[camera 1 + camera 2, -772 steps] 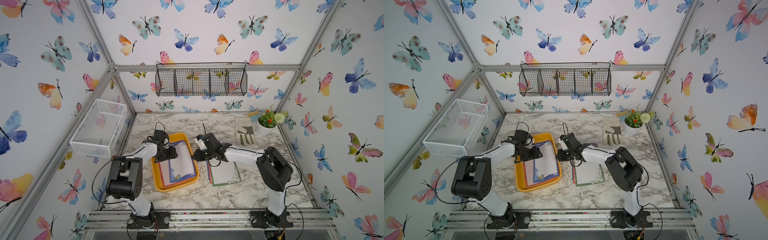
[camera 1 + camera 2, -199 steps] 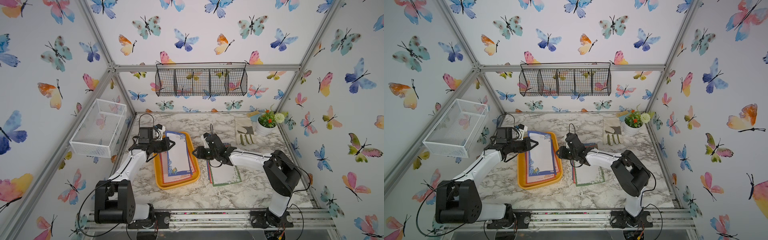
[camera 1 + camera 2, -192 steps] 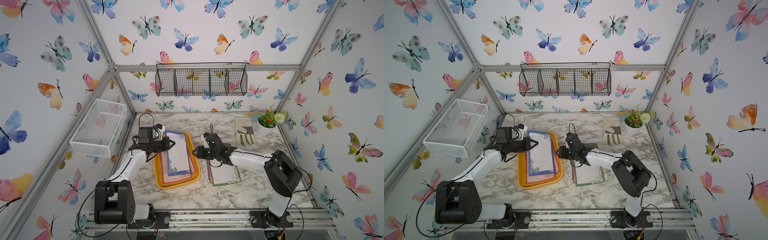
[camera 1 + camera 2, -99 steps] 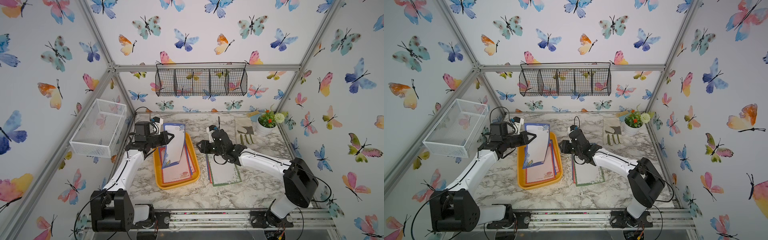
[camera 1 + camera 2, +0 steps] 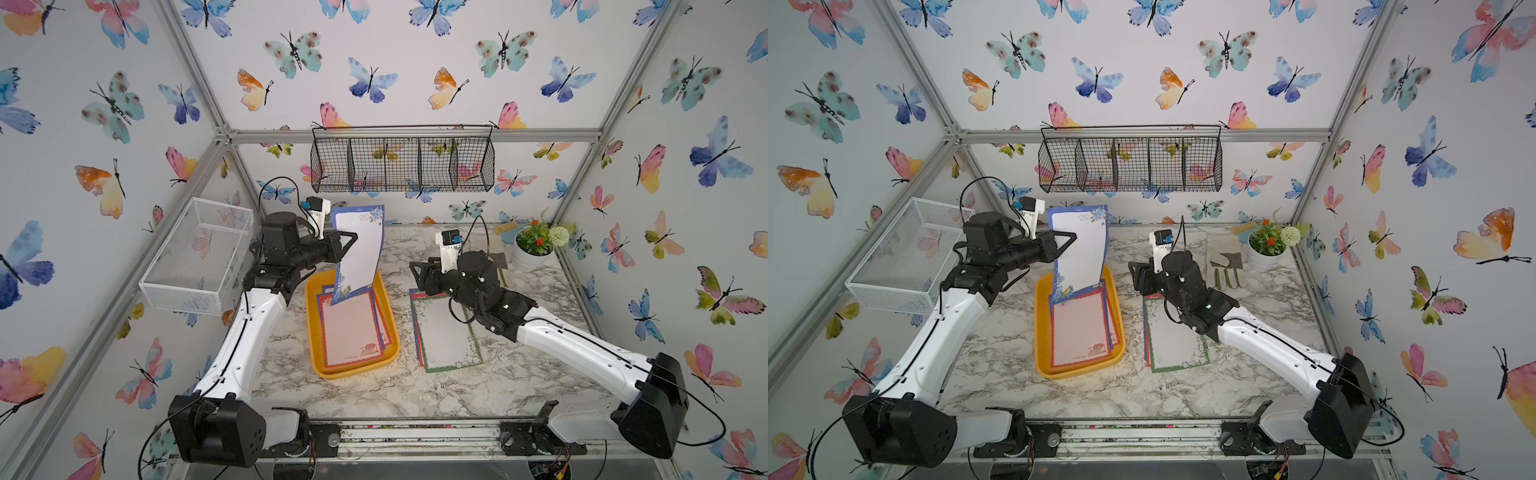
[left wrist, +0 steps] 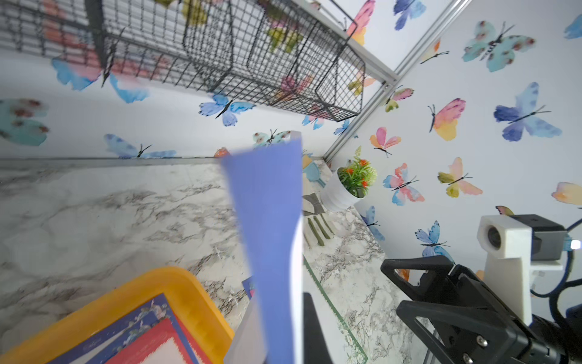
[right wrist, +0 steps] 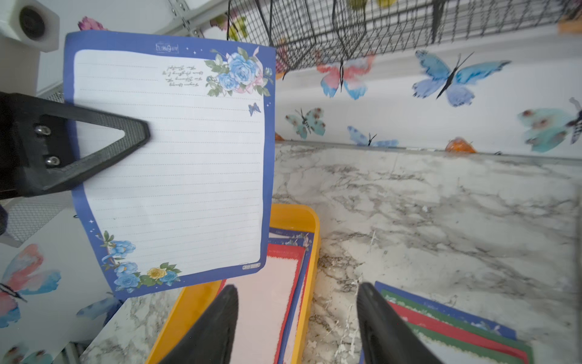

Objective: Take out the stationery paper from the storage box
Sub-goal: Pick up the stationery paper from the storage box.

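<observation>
Here the left claw (image 5: 354, 238) is clenched on one long edge of a blue sheet (image 5: 360, 253) and holds it upright above the far end of the box (image 5: 310, 328). In both top views the sheet bows slightly, its printed face turned toward the right arm. The right wrist view shows that face ruled, with blue roses at two corners and one black finger (image 7: 137, 134) of the left claw lying across it. Whether the sheet's lower edge touches the paper below cannot be told.

The yellow-orange box lies flat on the desk (image 5: 519, 374), left of its middle, with its long sides running toward the far edge. Inside, a red sheet (image 5: 351, 328) lies on top of blue-bordered ones. Just beside the box, toward the right edge, a stack (image 5: 446, 336) of sheets rests on the bare desk. A green border is uppermost, with red and blue borders showing beneath.

The right claw (image 5: 417, 274) hangs over the far ends of box and stack. It is released: its jaws stand apart with nothing between them and point toward the hanging sheet.

A plant (image 5: 534, 249) stands in the far right corner of the desk, with a glove (image 5: 1225, 266) beside it. A wire basket (image 5: 401, 160) hangs on the back wall and a mesh basket (image 5: 199, 253) on the left wall.
</observation>
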You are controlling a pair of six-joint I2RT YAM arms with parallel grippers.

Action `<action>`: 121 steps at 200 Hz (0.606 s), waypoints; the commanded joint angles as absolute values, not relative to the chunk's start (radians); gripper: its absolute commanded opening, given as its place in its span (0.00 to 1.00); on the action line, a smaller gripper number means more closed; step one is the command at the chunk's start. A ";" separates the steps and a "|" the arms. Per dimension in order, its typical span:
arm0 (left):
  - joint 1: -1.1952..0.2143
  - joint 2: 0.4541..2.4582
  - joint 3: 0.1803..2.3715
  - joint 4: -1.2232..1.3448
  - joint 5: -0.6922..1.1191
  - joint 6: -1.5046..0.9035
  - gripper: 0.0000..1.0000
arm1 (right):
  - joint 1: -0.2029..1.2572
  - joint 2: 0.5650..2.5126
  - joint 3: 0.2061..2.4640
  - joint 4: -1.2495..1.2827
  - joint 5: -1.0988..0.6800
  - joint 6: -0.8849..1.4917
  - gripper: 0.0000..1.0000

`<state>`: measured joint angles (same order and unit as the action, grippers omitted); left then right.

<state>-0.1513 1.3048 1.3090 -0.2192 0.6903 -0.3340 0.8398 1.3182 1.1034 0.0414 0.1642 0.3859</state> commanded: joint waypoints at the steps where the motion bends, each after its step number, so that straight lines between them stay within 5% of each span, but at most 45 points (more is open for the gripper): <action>1: -0.201 1.349 1.398 -0.146 0.763 -0.325 0.00 | 0.844 1.246 1.071 0.069 0.276 0.269 0.70; 63: -0.219 1.422 1.394 0.029 1.035 -0.314 0.00 | 0.835 1.056 0.991 0.143 0.169 0.136 0.86; 121: -0.217 1.465 1.361 0.115 1.107 -0.311 0.00 | 0.829 1.069 1.046 0.117 -0.019 0.071 0.87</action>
